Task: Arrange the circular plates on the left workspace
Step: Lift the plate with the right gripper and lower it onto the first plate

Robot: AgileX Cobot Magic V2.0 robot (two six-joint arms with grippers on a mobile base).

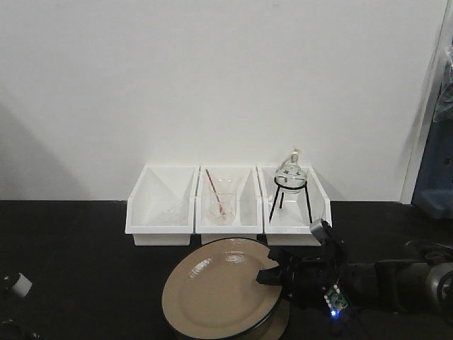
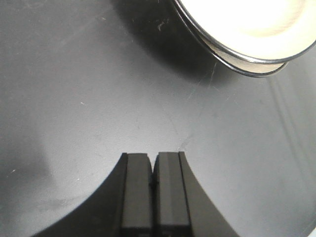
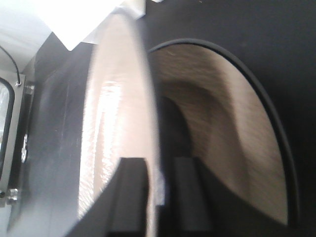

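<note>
Black bench, near side: right gripper pinches the top plate by its rim, over the lower plate; left gripper is clenched, empty.

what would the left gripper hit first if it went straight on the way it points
Probably the bare black bench top: the shut left gripper aims at it, with the plates off to the side in its wrist view.

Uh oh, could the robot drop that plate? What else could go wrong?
Yes, maybe. The right gripper pinches the top plate only at its edge, and the plate looks glossy, so it could slip and bang onto the lower plate. The white bin with the glass flask sits just behind, so a swing that way might bump it.
</note>
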